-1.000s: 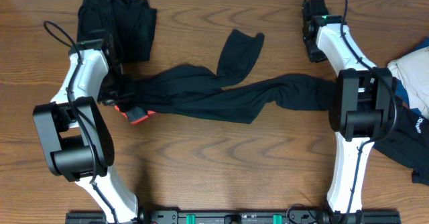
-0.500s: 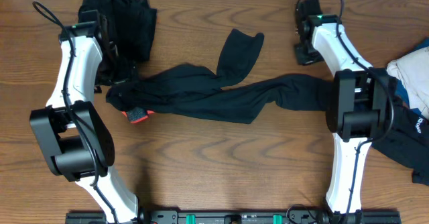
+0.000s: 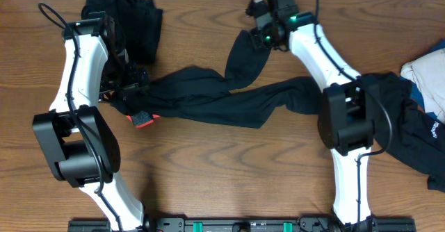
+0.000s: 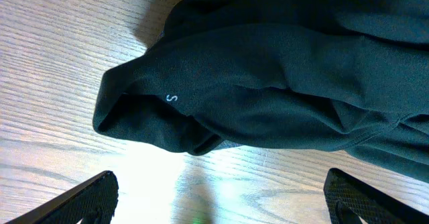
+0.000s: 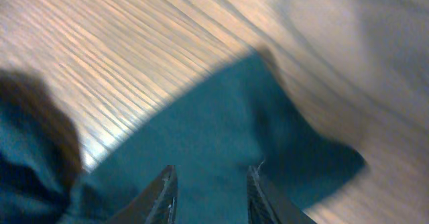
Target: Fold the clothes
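The black trousers (image 3: pixel 208 96) lie stretched across the table (image 3: pixel 222 183), one leg kinked toward the far edge. The left gripper (image 4: pixel 218 189) hangs wide open by the waist. The right gripper (image 5: pixel 210 187), barely parted above that leg, could snag one layer and drag it crooked.

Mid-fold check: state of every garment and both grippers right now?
long black trousers, unfolded, stretched across the table, one leg end turned up.
coral-red band, exposed at the trousers' left end.
black garment, folded, far left corner.
white, blue and black heap, unfolded, right edge.
left gripper, wide open above the trousers' waist, empty.
right gripper, slightly open over the upturned leg end, empty.
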You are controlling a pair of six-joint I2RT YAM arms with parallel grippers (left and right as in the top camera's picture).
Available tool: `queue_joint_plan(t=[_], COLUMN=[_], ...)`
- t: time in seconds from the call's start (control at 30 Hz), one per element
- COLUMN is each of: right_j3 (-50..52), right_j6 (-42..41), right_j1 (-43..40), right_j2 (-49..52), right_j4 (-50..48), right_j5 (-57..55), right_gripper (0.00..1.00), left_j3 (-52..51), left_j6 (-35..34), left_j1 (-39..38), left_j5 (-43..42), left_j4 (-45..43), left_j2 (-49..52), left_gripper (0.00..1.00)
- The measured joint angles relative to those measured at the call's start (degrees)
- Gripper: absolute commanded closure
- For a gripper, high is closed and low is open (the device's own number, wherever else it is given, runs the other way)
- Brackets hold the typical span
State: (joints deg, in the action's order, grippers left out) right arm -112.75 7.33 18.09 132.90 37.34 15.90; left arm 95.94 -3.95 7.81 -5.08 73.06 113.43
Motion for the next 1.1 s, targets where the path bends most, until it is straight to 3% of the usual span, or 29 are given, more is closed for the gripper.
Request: queue_joint_plan(t=[1.1], right_j3=[-0.02], right_j6=[-2.97], right_j1=[0.72], right_j2=[7.26], right_j4=[-3.76], right_j5=[-5.73], right_gripper=[0.69], left_j3=[0.0], left_j6=[-0.33], left_j1=[0.0], left_j5=[-0.52], left_j4=[0.11], left_j2=[0.0], left_gripper=[0.02])
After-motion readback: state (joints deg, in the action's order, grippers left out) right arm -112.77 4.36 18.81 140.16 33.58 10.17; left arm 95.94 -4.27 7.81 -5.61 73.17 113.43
